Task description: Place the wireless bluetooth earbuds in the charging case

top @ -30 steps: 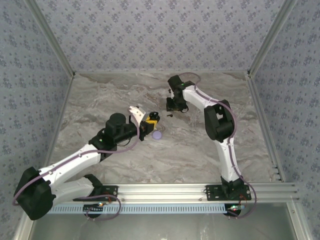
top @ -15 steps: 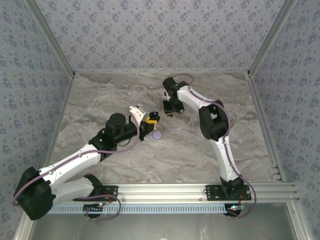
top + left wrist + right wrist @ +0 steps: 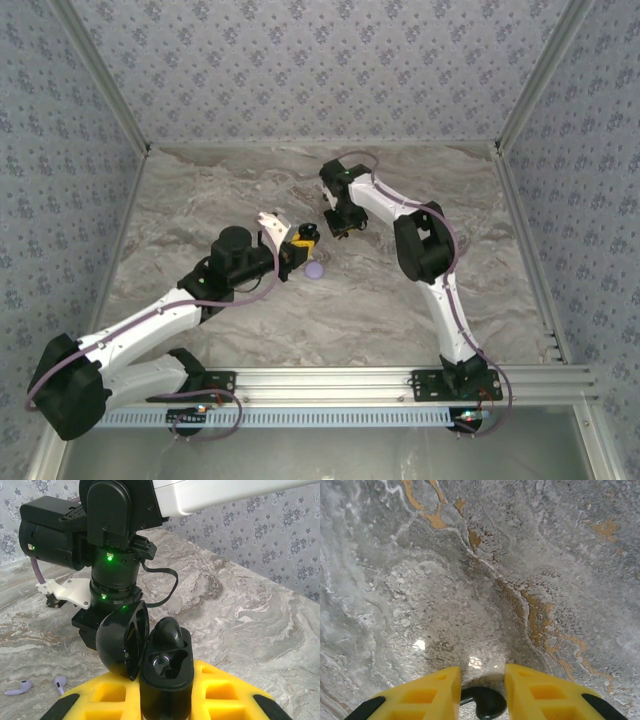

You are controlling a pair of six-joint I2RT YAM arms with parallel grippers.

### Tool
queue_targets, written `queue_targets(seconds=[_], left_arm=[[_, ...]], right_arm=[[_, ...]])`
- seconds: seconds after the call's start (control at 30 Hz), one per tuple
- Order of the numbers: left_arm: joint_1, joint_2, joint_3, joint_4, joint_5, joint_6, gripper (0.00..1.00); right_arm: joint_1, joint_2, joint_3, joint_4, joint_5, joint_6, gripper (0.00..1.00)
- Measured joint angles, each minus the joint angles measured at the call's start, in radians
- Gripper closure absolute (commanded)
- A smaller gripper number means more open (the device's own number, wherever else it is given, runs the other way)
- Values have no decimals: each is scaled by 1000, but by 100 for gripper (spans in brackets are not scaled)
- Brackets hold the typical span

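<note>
Charging case (image 3: 167, 680) (image 3: 307, 233): one, black, clamshell type. It stands upright, clamped in my left pincer (image 3: 165, 700) (image 3: 298, 243), with a yellow finger pressed on each side of its lower body. The lid (image 3: 122, 642) is hinged open and leans to that pincer's left in the wrist view. A black earbud stands up at the far end of the case tray.

Earbuds (image 3: 22, 686): I count two black, one in the case and one between the right pincer's fingers, and two pale lavender, lying loose on the surface (image 3: 240, 620). The lavender ones are ahead of the left pincer and off to its left. The second earbud (image 3: 60, 682) is near the first, not touching it. Both sit just in front of the right arm's wrist, which stands behind the open case with a green light on.

Right pincer (image 3: 482, 669) (image 3: 336, 222): pointed down, near the surface, yellow fingers apart with a narrow gap. A black earbud sits low in that gap between the two fingers. I can't tell whether the fingers grip it.

Lavender round piece (image 3: 315, 269): one, on the surface just beside the left pincer, to its right. It's too small in the top view for me to identify.
</note>
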Motion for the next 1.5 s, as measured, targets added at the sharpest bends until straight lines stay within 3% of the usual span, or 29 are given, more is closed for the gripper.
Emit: queue_targets(seconds=[0.3, 0.53, 1.0, 1.5], left_arm=[[0, 0, 0, 0, 0, 0, 90], [0, 0, 0, 0, 0, 0, 90], [0, 0, 0, 0, 0, 0, 90], [0, 0, 0, 0, 1, 0, 90]], right_arm=[[1, -43, -57, 0, 25, -19, 62], [-5, -132, -108, 18, 12, 52, 57], [-19, -151, -142, 60, -13, 278, 62], [-23, -113, -143, 76, -27, 342, 63]])
